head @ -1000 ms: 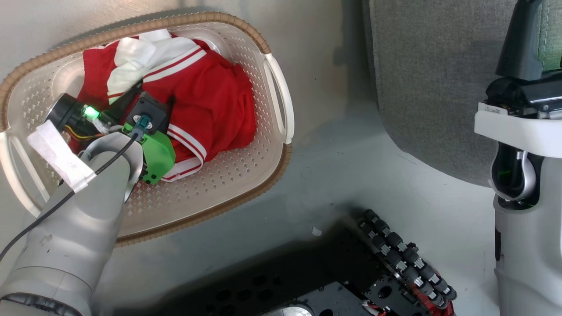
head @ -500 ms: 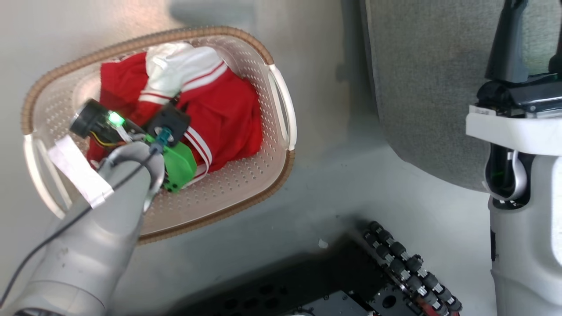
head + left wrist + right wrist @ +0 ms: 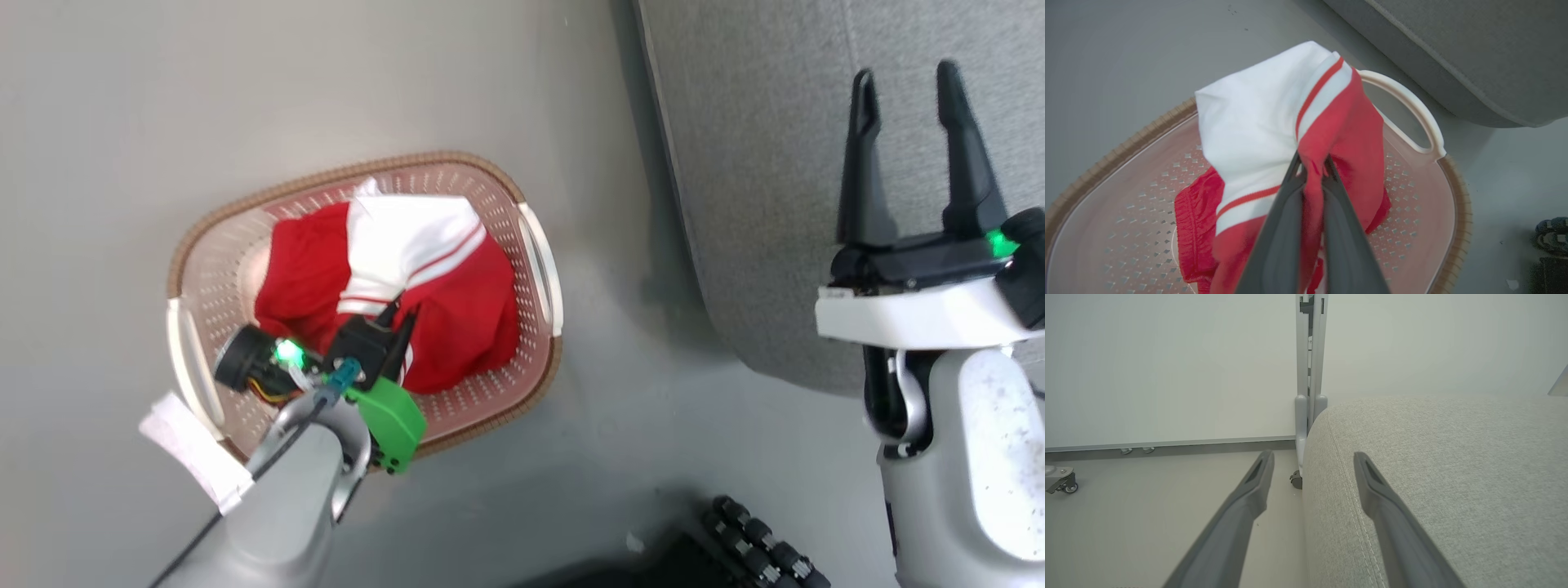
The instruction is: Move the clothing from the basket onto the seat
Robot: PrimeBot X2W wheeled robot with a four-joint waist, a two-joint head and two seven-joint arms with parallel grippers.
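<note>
The left gripper is clenched on a red fold of the clothing, which sits bunched in the basket, left of the seat. The right gripper is spread, empty. Risk: the thin pinch slips, or trailing fabric drops on the floor short of the seat.

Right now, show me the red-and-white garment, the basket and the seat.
red-and-white garment [image 3: 1249, 118]: left wrist view, on its white panel.
basket [image 3: 1412, 108]: left wrist view, on its white side handle.
seat [image 3: 759, 163]: head view, on its bare grey fabric.
</note>
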